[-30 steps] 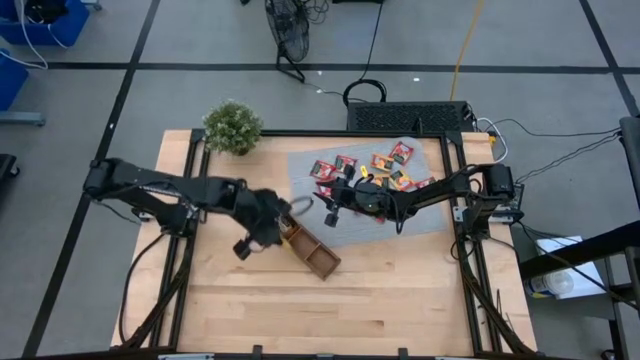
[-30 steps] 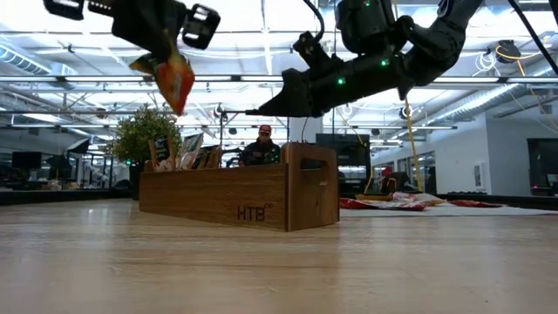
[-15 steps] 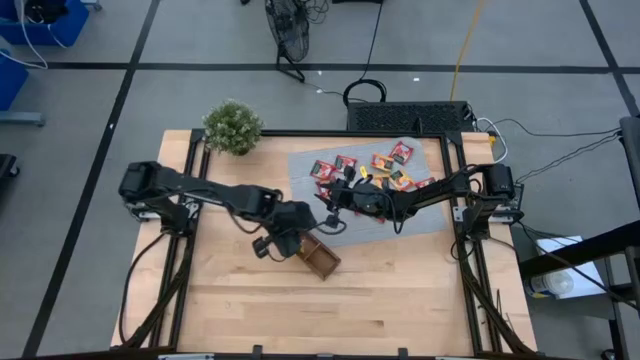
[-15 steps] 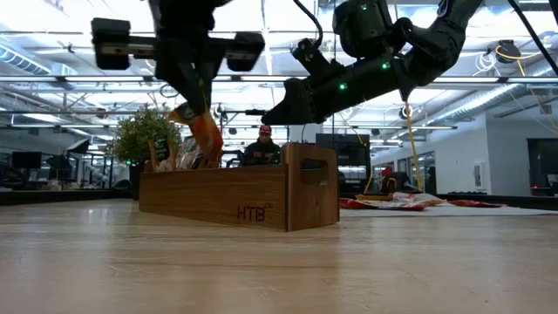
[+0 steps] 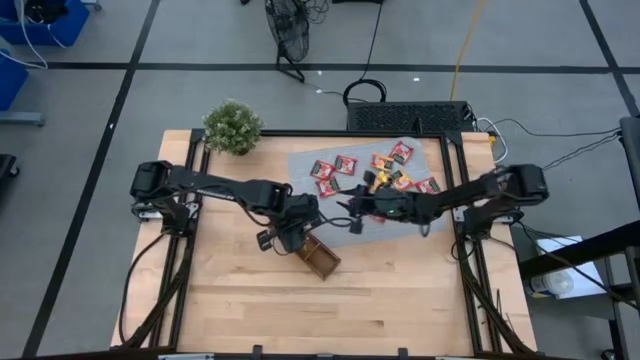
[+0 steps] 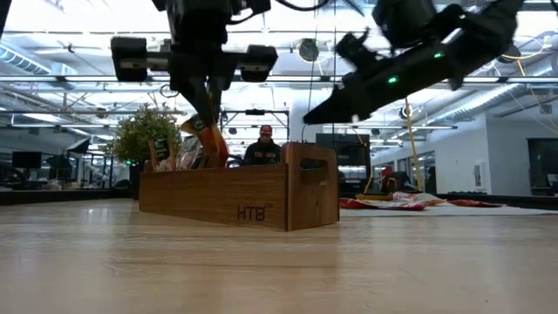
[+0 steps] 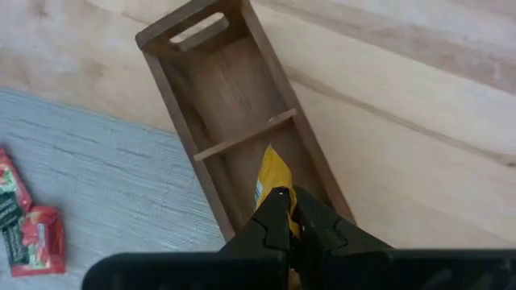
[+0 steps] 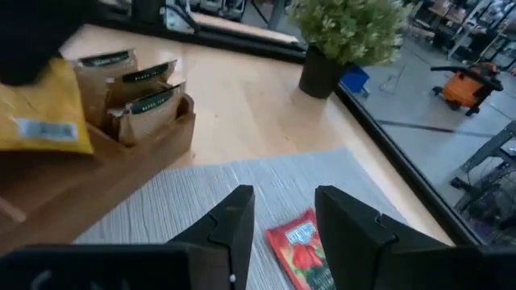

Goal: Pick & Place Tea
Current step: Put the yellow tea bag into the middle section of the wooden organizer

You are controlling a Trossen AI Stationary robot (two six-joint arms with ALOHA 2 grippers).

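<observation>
My left gripper [image 5: 293, 226] hangs over the brown wooden tray [image 5: 318, 256], shut on an orange tea sachet [image 7: 272, 179]. In the low view the sachet [image 6: 209, 139] dips behind the tray's near wall [image 6: 235, 196]. More sachets [image 8: 133, 90] stand upright in one end compartment. Red and orange sachets [image 5: 370, 166] lie flat on the grey mat [image 5: 300, 165]. My right gripper [image 5: 349, 211] hovers open above the mat, beside the tray; a red sachet [image 8: 303, 246] lies under its fingers, untouched. My left gripper pinches the orange sachet by its upper edge [image 7: 278, 201] between the two fingers, from above, pointing down. The sachet hangs below the fingers, tilted, with its lower end [image 6: 214, 153] inside the tray's middle compartment. Whether it touches the tray floor, I cannot tell.
A potted plant [image 5: 232, 127] stands at the table's far left corner. The tray lies aslant near the table's middle, at the mat's near edge. Bare wood stretches along the near side [image 5: 330, 310]. A person [image 6: 264, 144] sits in the room behind.
My left gripper has moved toward the table's right and down over the tray, still shut, carrying the orange sachet from high above the table into the tray's middle compartment. My right gripper has drawn back a little toward the table's right.
</observation>
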